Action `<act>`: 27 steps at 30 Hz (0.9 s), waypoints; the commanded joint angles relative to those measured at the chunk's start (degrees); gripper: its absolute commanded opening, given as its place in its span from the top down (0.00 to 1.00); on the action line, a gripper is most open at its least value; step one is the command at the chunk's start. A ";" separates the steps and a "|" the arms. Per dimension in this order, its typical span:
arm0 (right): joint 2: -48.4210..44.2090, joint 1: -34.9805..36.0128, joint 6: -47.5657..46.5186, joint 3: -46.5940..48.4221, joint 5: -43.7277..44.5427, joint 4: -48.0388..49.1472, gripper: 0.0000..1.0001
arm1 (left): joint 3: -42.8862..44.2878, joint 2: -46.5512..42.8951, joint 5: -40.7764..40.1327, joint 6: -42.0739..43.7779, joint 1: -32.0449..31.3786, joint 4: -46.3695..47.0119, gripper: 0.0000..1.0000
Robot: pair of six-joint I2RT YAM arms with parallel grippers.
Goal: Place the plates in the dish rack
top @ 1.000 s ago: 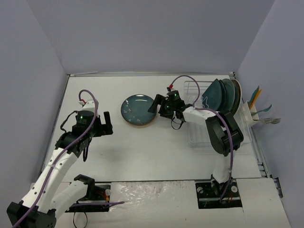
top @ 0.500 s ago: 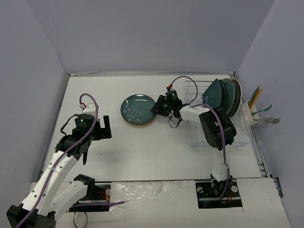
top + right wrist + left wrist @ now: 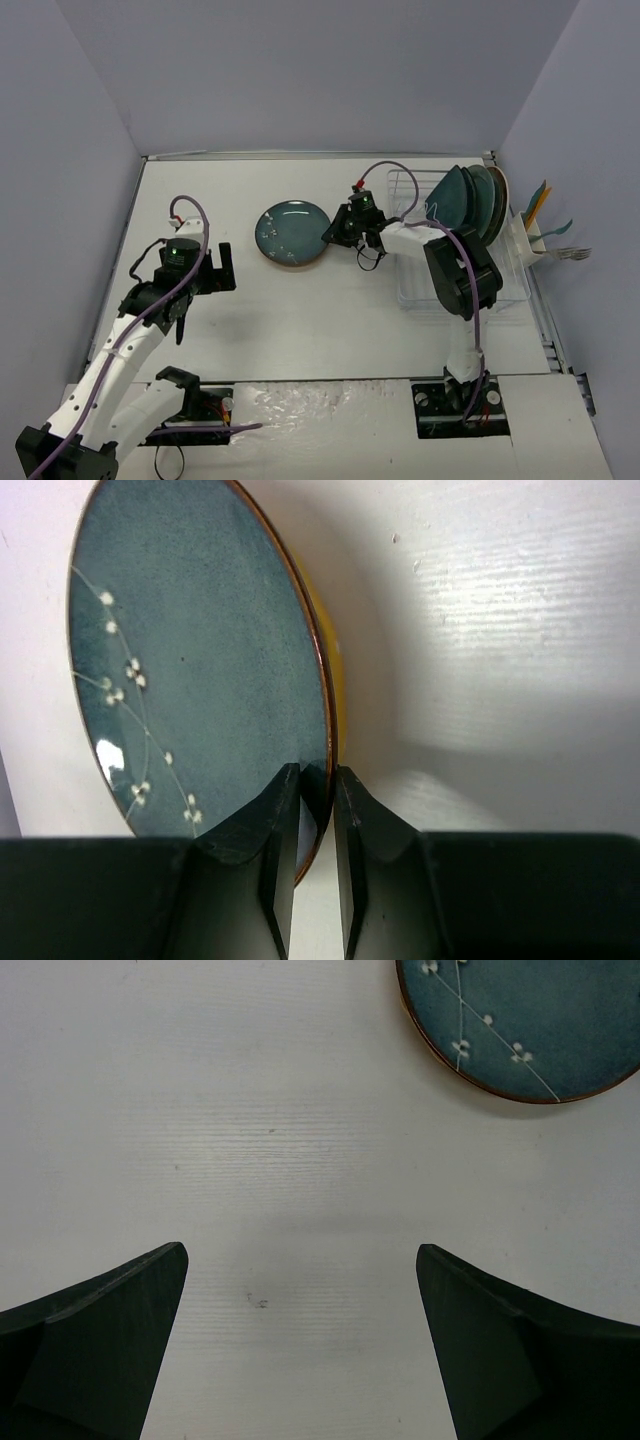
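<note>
Where the top view looks down, the blue plate [image 3: 292, 233] lies on the worktop [image 3: 300, 320], left of the dish rack [image 3: 405, 190], the right claw [image 3: 335, 228] at its rim. Left wrist: the left claw [image 3: 300, 1260] gapes wide, empty. Right wrist: the right claw [image 3: 315, 780] pinches only the thin rim, so the plate may slip or swing when lifted.

White links [image 3: 112, 352], black joints [image 3: 460, 282], purple cables [image 3: 192, 214], dark wedge gripper fingers [image 3: 100, 1350].
</note>
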 commanded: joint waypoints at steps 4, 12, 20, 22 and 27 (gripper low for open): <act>-13.12 0.11 0.78 -1.27 -1.75 1.32 1.00 | 1.90 0.67 -0.96 1.45 0.44 2.80 0.03; -17.51 0.20 3.88 -7.63 -3.24 3.54 1.00 | 1.83 0.59 -1.09 1.54 0.44 2.75 0.03; -19.41 0.24 7.13 -16.49 -3.83 9.99 1.00 | 1.83 0.97 -0.70 1.49 0.53 2.89 0.03; -19.17 0.27 7.71 -17.14 -3.95 11.38 1.00 | 1.85 1.08 -0.72 1.56 0.53 2.87 0.03; -18.32 0.20 9.08 -18.15 -3.37 13.55 0.89 | 1.92 1.40 -0.78 1.56 0.53 2.78 0.03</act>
